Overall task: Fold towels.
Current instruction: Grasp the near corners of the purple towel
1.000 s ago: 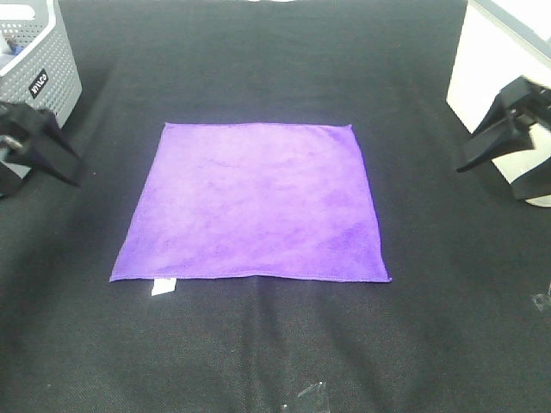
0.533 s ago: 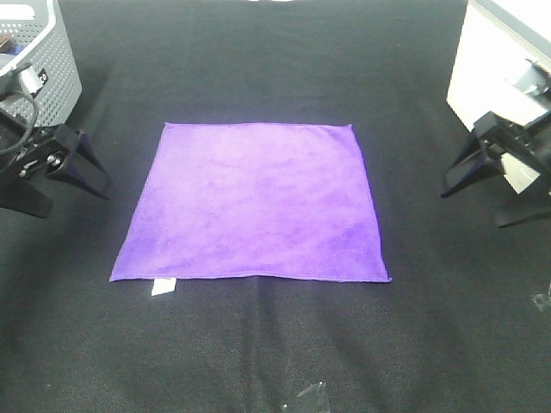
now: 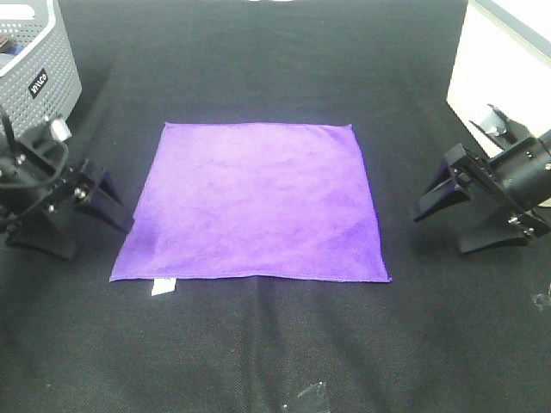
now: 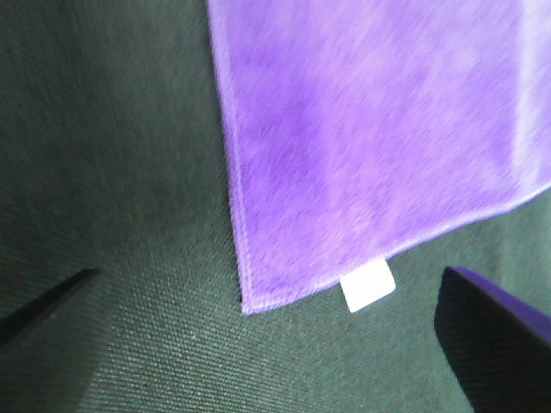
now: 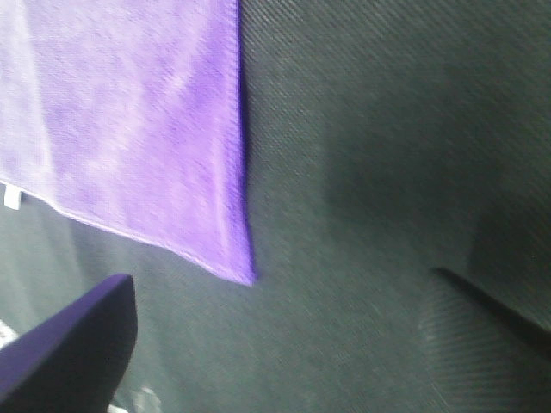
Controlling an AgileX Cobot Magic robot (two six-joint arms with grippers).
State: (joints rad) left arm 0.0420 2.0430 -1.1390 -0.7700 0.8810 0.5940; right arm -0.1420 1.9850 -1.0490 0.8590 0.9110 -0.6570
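Note:
The purple towel (image 3: 254,200) lies flat and unfolded on the black table, with its white tag (image 3: 163,286) at the near left corner. My left gripper (image 3: 79,222) is open and empty, just left of the towel's near left edge. The left wrist view shows that corner of the towel (image 4: 362,146) and the tag (image 4: 368,285) between the open fingers. My right gripper (image 3: 455,220) is open and empty, to the right of the towel's near right corner. The right wrist view shows that corner of the towel (image 5: 146,129) ahead of the fingers.
A grey perforated basket (image 3: 34,69) stands at the far left. A white box (image 3: 498,69) stands at the far right. A strip of clear tape (image 3: 308,397) lies on the black cloth near the front edge.
Both arms have come down and inward toward the towel's near corners. The towel has not moved.

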